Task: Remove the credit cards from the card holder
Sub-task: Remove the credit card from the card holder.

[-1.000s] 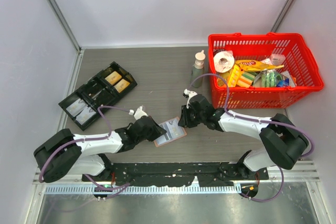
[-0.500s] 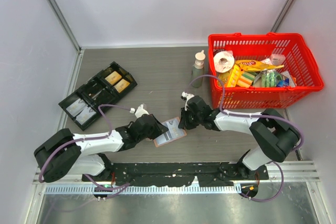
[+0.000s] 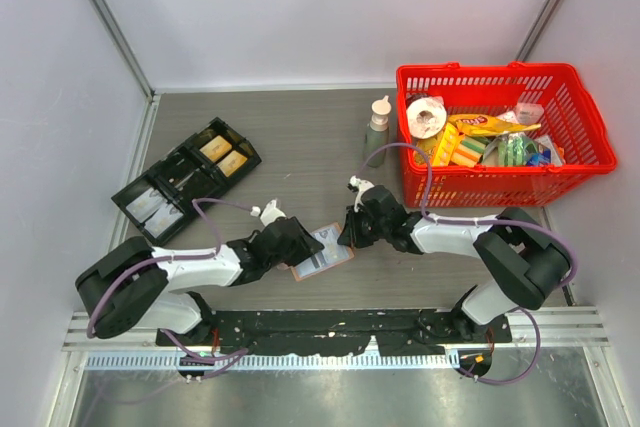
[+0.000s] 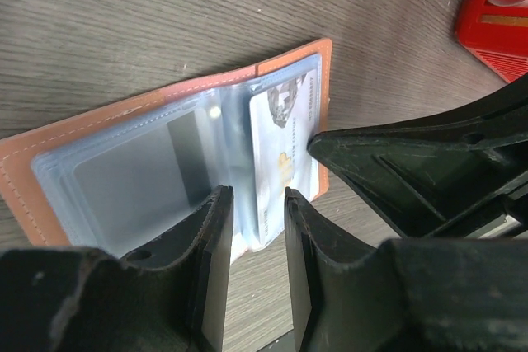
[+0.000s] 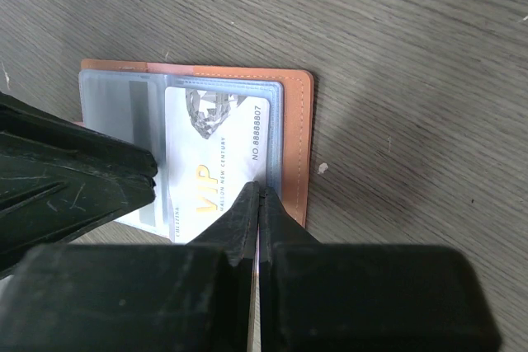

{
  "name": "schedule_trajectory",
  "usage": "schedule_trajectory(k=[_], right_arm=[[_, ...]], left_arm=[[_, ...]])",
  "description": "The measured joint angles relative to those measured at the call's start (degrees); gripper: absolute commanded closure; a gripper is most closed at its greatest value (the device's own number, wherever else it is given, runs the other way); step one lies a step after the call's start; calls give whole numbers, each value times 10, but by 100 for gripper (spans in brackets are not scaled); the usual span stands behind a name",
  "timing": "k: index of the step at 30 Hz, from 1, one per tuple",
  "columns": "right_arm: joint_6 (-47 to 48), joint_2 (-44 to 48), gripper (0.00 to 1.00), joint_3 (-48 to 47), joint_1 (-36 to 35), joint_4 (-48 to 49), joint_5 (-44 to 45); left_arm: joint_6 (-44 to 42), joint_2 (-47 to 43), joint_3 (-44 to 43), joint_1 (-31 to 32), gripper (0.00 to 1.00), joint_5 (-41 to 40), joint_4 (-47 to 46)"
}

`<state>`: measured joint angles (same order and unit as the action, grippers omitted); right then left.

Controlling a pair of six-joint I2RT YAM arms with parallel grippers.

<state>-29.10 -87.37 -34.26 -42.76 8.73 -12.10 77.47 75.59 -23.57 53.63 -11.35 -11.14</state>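
Note:
The tan card holder (image 3: pixel 322 251) lies open on the table between my two grippers, its clear blue-grey sleeves facing up (image 4: pixel 124 171). A white credit card (image 5: pixel 216 158) with a gold "VIP" and dark print sits in the right-hand sleeve; it also shows in the left wrist view (image 4: pixel 280 138). My right gripper (image 5: pixel 260 190) is shut, pinching the card's near right edge, with a thin pale sliver between its fingers. My left gripper (image 4: pixel 257 212) is open by a narrow gap at the holder's near edge, a sleeve corner just between its tips. In the top view the left gripper (image 3: pixel 298 244) and right gripper (image 3: pixel 345 234) flank the holder.
A red basket (image 3: pixel 590 137) full of packets stands at the back right, and its corner shows in the left wrist view (image 4: pixel 495 14). A small bottle (image 3: pixel 377 129) stands just left of it. A black compartment tray (image 3: pixel 185 179) lies at the left.
My right gripper has shifted slightly left onto the holder's right edge. My left arm has edged a little toward the holder. The holder has stayed in place.

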Motion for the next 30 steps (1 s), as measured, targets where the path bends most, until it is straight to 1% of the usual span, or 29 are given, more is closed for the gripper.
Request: schedule_trajectory(k=[6,15,22,26,30], right_arm=[[-2,0,99,2,4,4,-7],[-6,0,99,4,8,9,-14],[-10,-2,99,5,11,11,-20],[-11,-3,99,7,14,15,-24],[-11,-4,99,8,16,18,-28]], left_arm=[[1,30,-10,0,67,7,-21],[2,44,-10,0,66,16,-37],[5,60,-10,0,70,23,-67],[7,62,3,0,73,24,-95],[16,62,25,0,73,24,-138]])
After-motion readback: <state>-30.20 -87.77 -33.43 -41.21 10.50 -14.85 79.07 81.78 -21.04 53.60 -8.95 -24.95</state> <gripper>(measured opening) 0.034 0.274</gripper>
